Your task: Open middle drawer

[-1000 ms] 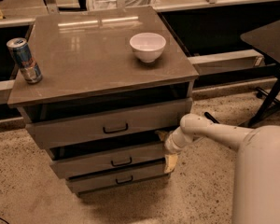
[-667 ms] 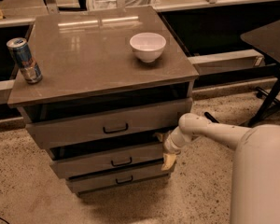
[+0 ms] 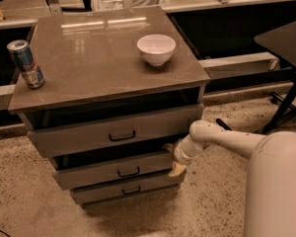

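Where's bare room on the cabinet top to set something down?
The top is bare between the can at left edge and the bowl at right rear, and along the front. Crowded at the right end of the middle drawer, where the tool sits.

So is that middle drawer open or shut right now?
Shut, though the middle drawer shows a dark gap above its front panel. The tool sits at its right end.

Top drawer (image 3: 79, 137) overhangs the gripper (image 3: 176, 167) at the middle drawer (image 3: 93, 172); open floor (image 3: 207, 209) below.
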`<state>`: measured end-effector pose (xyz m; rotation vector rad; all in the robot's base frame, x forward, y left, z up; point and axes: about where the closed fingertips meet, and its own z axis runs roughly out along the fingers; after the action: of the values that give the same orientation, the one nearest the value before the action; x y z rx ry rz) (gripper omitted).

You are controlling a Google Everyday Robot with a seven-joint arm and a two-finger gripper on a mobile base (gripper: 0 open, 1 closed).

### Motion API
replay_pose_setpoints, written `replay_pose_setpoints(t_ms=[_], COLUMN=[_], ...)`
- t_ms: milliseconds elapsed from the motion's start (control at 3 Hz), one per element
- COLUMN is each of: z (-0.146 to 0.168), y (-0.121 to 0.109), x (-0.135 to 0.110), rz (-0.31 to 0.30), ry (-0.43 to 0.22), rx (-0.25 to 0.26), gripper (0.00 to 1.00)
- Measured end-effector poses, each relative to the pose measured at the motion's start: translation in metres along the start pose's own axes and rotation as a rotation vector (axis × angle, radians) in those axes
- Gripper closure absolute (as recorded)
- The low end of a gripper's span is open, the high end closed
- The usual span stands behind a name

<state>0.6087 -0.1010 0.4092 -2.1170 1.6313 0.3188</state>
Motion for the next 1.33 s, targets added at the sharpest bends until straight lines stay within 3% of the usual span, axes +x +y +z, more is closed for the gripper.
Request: replay_pose_setpoints(t_ms=[1333], z=[-0.035], y=[0.073], x=[-0.002], rz=[0.044], ry=[0.024], rx=[-0.09], gripper=[0.31])
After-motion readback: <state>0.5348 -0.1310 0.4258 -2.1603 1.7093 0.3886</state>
